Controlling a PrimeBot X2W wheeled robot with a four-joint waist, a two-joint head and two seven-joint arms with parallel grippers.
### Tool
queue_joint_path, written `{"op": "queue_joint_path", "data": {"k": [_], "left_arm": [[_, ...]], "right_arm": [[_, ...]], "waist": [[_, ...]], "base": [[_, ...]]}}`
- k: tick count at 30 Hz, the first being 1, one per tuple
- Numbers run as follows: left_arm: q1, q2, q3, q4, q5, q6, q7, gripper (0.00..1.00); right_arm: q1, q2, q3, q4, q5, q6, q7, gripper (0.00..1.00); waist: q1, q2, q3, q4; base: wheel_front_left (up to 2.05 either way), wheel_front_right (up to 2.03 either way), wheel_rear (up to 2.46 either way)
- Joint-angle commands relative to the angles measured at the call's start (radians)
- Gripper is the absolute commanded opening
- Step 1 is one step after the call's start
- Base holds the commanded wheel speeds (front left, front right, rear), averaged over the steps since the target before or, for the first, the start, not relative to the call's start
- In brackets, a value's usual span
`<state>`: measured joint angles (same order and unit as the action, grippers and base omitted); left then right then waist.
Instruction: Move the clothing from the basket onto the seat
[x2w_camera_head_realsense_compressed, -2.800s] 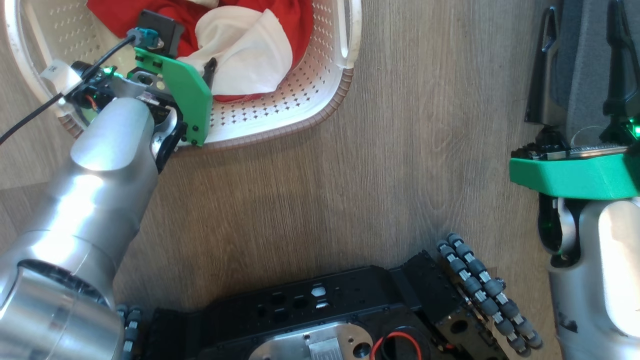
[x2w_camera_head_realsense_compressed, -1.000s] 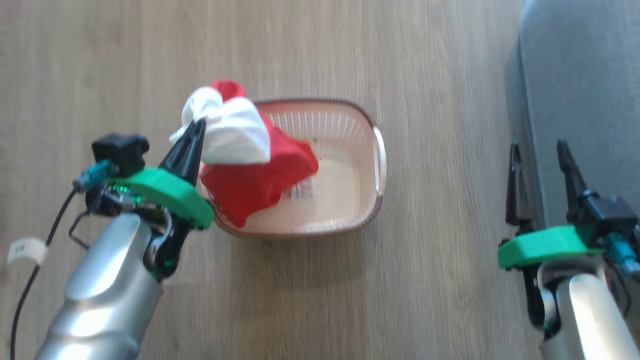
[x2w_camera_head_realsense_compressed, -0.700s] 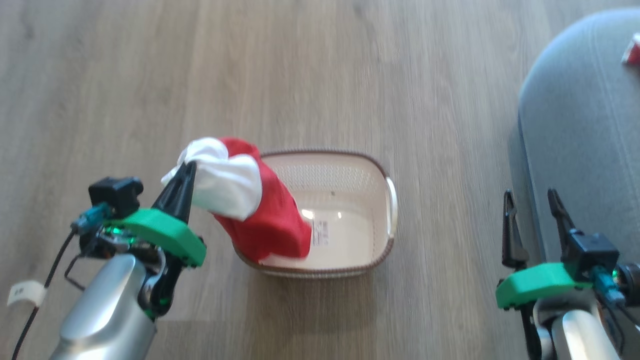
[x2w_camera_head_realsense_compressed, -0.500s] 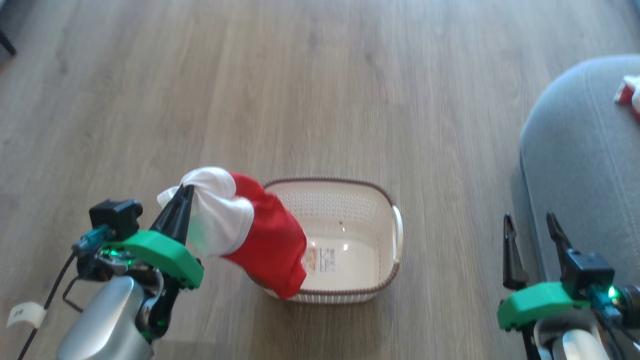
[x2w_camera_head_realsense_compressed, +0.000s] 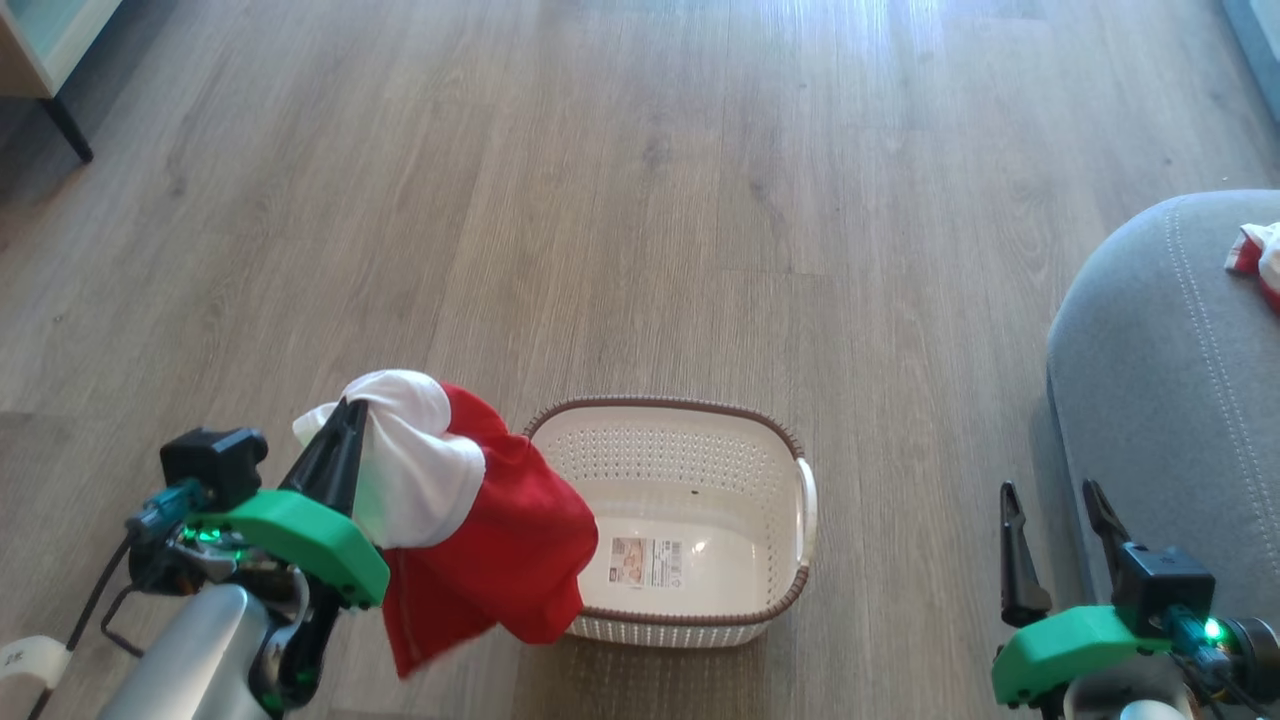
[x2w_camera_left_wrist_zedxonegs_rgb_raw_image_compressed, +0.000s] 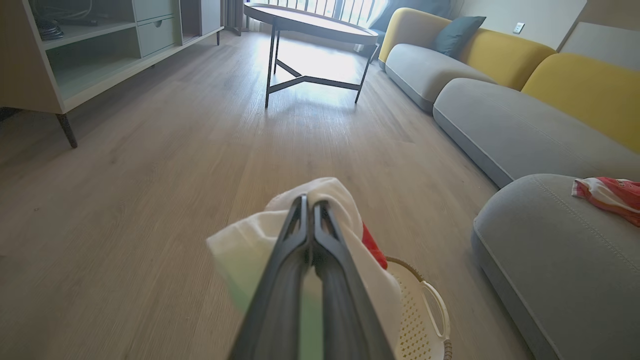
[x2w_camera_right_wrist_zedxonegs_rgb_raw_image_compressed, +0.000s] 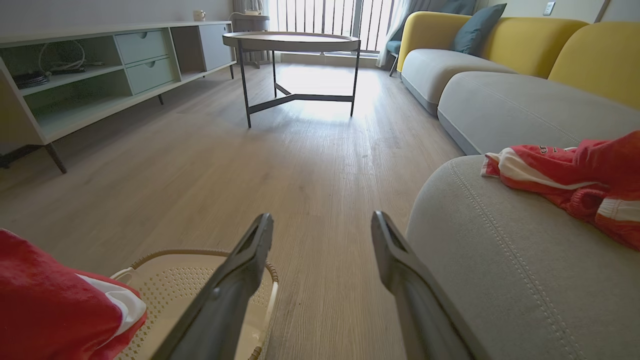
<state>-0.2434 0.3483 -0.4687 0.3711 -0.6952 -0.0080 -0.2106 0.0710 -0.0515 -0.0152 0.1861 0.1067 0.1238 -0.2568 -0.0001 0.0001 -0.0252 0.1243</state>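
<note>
My left gripper (x2w_camera_head_realsense_compressed: 345, 415) is shut on the clothing (x2w_camera_head_realsense_compressed: 480, 530), a red and white bundle that hangs in the air over the left end of the basket (x2w_camera_head_realsense_compressed: 690, 455). The white basket stands on the floor holding just its paper label (x2w_camera_head_realsense_compressed: 645, 562). In the left wrist view the shut fingertips (x2w_camera_left_wrist_zedxonegs_rgb_raw_image_compressed: 310, 202) pinch the white fabric (x2w_camera_left_wrist_zedxonegs_rgb_raw_image_compressed: 245, 250). The grey seat (x2w_camera_head_realsense_compressed: 1160, 380) is at the right, with another red and white garment (x2w_camera_head_realsense_compressed: 1258, 258) lying on it. My right gripper (x2w_camera_head_realsense_compressed: 1050, 495) stands open beside the seat's edge, nothing between its fingers (x2w_camera_right_wrist_zedxonegs_rgb_raw_image_compressed: 250, 250).
Wooden floor (x2w_camera_head_realsense_compressed: 640, 200) surrounds the basket. A round table on thin metal legs (x2w_camera_left_wrist_zedxonegs_rgb_raw_image_compressed: 310, 25) and a low cabinet (x2w_camera_left_wrist_zedxonegs_rgb_raw_image_compressed: 75, 50) stand further off. Grey sofa cushions with yellow backs (x2w_camera_right_wrist_zedxonegs_rgb_raw_image_compressed: 500, 95) continue behind the seat (x2w_camera_right_wrist_zedxonegs_rgb_raw_image_compressed: 500, 260).
The left gripper has lifted the clothing out of the basket and holds it higher, off the basket's left end. The head camera has tilted up, showing more floor and seat.
</note>
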Motion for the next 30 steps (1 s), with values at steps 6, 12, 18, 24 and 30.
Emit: {"op": "queue_joint_path", "data": {"k": [6,12,18,24,30], "left_arm": [[-0.038,0.048,0.056,-0.046,-0.006,0.015,-0.002,0.00],[-0.037,0.049,0.054,-0.053,-0.006,0.023,-0.001,0.00],[-0.037,0.053,0.049,-0.068,-0.005,0.026,0.000,0.00],[-0.051,0.047,0.032,-0.108,0.002,0.024,0.006,0.00],[-0.082,0.027,-0.011,-0.178,0.022,0.012,0.027,0.00]], "right_arm": [[-0.026,-0.022,0.036,-0.017,0.007,0.007,-0.005,1.00],[-0.029,-0.025,0.041,-0.012,0.011,0.007,-0.005,1.00],[-0.031,-0.027,0.052,-0.006,0.012,0.007,-0.005,1.00],[-0.062,-0.043,0.114,-0.001,0.015,0.007,-0.005,1.00],[-0.137,-0.054,0.250,0.012,0.032,0.007,0.000,1.00]], "waist": [[0.0001,-0.0001,-0.001,-0.005],[0.0001,-0.0001,-0.002,-0.011],[0.0001,-0.0001,-0.001,-0.015],[0.0001,-0.0001,-0.002,-0.014],[0.0001,-0.0001,-0.002,-0.002]], "base": [[0.00,0.00,0.00],[0.00,0.00,0.00],[0.00,0.00,0.00],[0.00,0.00,0.00],[0.00,0.00,0.00]]}}
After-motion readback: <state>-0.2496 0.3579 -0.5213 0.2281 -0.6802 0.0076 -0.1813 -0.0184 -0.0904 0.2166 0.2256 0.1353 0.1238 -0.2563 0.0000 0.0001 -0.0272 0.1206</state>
